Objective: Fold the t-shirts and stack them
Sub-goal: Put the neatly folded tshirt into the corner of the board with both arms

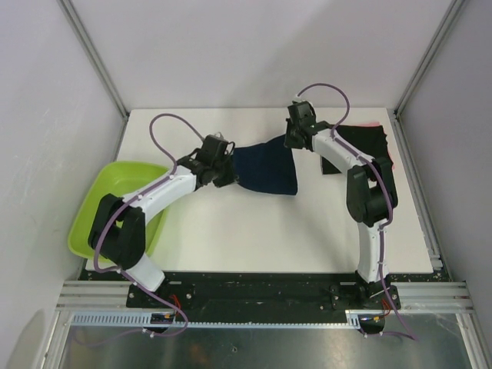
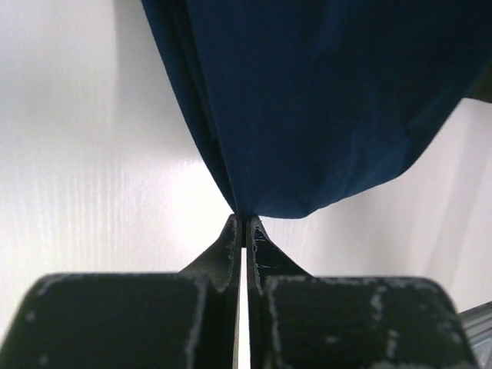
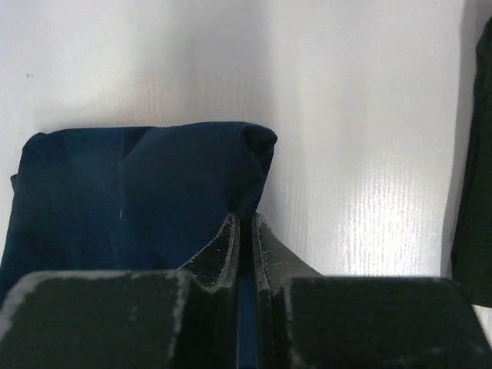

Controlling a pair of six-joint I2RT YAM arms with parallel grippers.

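Closest to the left wrist camera, the left end effector [image 2: 244,224] has its fingertips pinched together on the lowest tip of the navy t-shirt [image 2: 323,100], whose cloth fans away upward and runs out of that view at the top and right. From the right wrist, the right end effector [image 3: 246,224] is likewise almost fully closed, with dark blue cloth filling the thin slit between its fingers; beyond it the same shirt shows as a rounded, doubled-over mass, its near part hidden behind the finger blocks. From above, the navy t-shirt [image 1: 265,171] spans between the two end effectors in the middle of the far half of the table [image 1: 254,238]. The left arm's wrist covers its left edge, and I cannot tell how much of it rests on the table and how much is lifted. The black t-shirt [image 1: 361,146] lies at the far right corner, partly hidden behind the right arm, with a thin red-pink edge [image 1: 374,124] peeking out at its far side; what that edge belongs to is unclear. In the right wrist view the black shirt is only a dark strip cut off by the frame's right side. At the table's left edge sits the lime-green tub [image 1: 115,200], its near side masked by the left arm.
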